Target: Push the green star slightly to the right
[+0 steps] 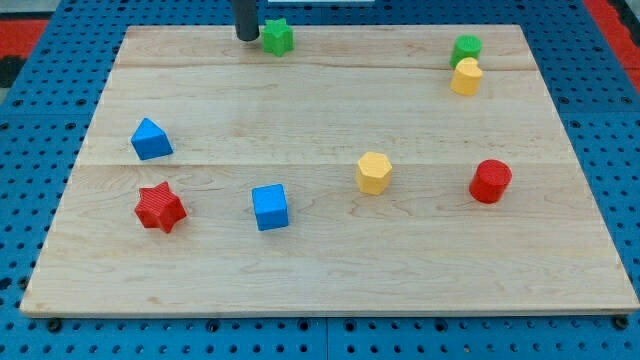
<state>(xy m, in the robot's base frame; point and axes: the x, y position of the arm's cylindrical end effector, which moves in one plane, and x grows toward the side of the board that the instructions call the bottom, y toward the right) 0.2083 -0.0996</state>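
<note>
noted my tip [246, 37] just left of green star [277, 37] at bench [330, 250] top edge, no hand fitted so no state to tell; judged best nudged rightward briefly, centred, stopped early.
</note>
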